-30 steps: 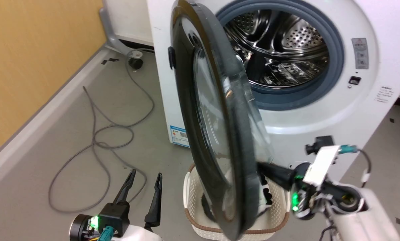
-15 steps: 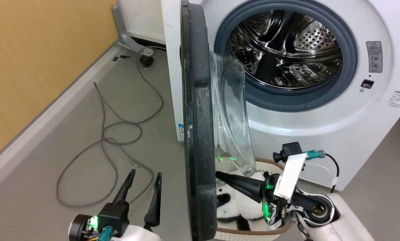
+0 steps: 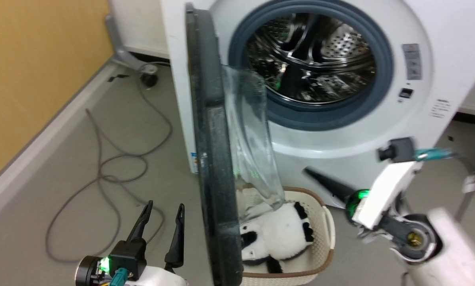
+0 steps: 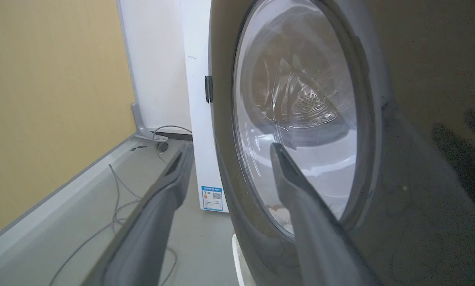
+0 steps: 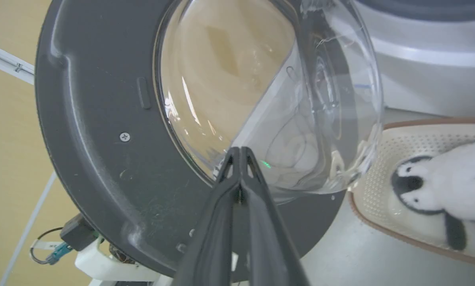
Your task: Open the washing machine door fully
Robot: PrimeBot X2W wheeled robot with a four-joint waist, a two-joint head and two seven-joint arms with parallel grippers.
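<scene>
Two pincers flank the washing machine door (image 3: 215, 167), which stands edge-on between them, about square to the machine's front. The right pincer (image 3: 307, 171), pressed together into one blunt point, aims at the door's inner face just ahead, drawing back after pushing it wider. The left pincer (image 3: 165, 205) hangs spread and empty beside the outer face.

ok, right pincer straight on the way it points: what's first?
The right pincer would likely meet the washing machine door first, on its inner face by the glass bowl edge; gap hard to judge.
</scene>
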